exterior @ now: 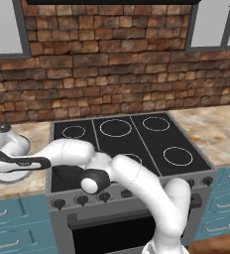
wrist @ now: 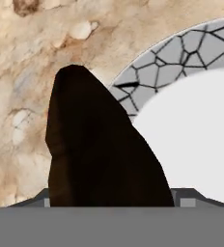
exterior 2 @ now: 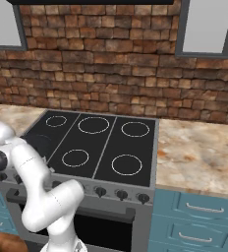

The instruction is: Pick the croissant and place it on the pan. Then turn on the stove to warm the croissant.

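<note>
- Dark brown croissant (wrist: 102, 149) up close between the fingertips of the hand (wrist: 113, 198), overlapping the plate (wrist: 181, 53) at 9 o'clock of its cracked grey rim.
- Cannot tell whether clenched on it or released.
- Marble worktop (wrist: 27, 58) underneath, at 9 o'clock of the stove (exterior: 137, 134).
- Pan (exterior: 67, 173) on the stove's 7 o'clock burner.

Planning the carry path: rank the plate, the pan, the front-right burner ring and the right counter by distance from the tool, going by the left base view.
1. plate, under the tool, left of the stove.
2. pan, stove's front-left corner.
3. front-right burner ring.
4. right counter, far right.
</note>
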{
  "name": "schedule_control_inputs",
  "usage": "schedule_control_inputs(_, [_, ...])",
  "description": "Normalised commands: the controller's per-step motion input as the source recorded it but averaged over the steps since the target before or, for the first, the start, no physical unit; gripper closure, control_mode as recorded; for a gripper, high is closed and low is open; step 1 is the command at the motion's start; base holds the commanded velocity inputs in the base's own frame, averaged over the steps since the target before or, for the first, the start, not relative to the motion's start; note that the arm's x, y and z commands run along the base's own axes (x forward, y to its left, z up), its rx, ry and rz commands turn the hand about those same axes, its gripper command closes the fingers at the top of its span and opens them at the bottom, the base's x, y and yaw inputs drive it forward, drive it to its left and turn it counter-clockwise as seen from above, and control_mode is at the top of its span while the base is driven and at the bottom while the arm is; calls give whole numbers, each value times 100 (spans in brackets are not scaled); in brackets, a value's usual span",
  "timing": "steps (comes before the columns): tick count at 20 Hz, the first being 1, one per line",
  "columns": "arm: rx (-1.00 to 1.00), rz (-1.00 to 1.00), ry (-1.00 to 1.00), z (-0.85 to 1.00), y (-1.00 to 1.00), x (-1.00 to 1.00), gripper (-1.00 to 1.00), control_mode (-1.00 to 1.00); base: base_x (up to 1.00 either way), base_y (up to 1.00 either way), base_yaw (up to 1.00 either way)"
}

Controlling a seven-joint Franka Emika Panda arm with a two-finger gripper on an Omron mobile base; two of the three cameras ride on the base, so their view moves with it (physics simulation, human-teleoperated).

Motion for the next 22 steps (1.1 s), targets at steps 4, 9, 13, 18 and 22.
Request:
schedule_control_inputs(4, [11,0,-14,100,-2,-3,100,-100,0,0,0])
schedule_control_inputs(9, [10,0,-25,100,-45,-7,100,-100,0,0,0])
schedule_control_inputs(13, [10,0,-24,77,-62,0,100,-100,0,0,0])
schedule_control_inputs(18, [0,3,-2,5,-37,0,100,-100,0,0,0])
schedule_control_inputs(22, [0,7,-15,40,-100,-10,100,-100,0,0,0])
